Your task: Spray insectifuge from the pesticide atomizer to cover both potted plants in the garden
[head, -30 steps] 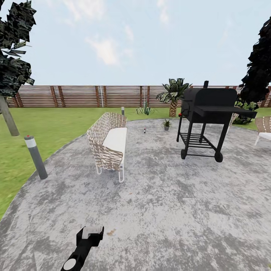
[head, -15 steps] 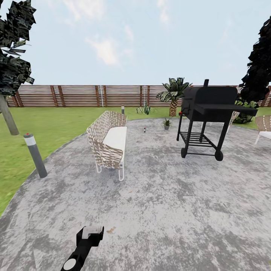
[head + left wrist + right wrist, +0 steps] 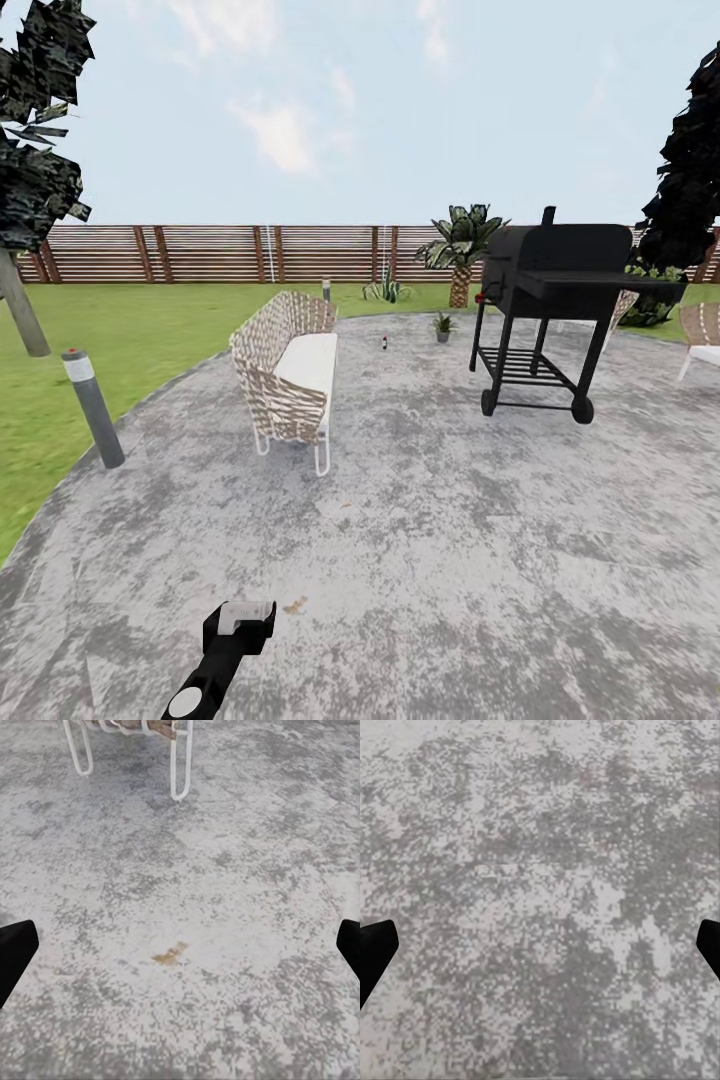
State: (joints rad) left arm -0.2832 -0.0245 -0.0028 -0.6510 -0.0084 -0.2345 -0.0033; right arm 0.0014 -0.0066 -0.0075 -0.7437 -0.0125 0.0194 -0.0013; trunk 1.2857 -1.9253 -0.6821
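One mottled-grey patio (image 3: pixel 450 520) spreads through the garden, the black grill (image 3: pixel 550 300) at two o'clock, the wicker bench (image 3: pixel 290 375) at eleven. Ahead at twelve, one potted plant (image 3: pixel 442 327), with the pesticide atomizer (image 3: pixel 384 343) upright near it. Left gripper (image 3: pixel 180 949) and right gripper (image 3: pixel 540 949) hang spread, empty.

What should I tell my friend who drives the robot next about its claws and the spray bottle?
Left claw: open, empty, over bare patio.
Right claw: open, empty, over paving.
Pesticide atomizer: standing far ahead on the patio, between the wicker sofa and the black grill.
One potted plant sits just right of it.
Done: nothing grasped or sprayed.
Left: drive up, pick up the atomizer, spray both plants.
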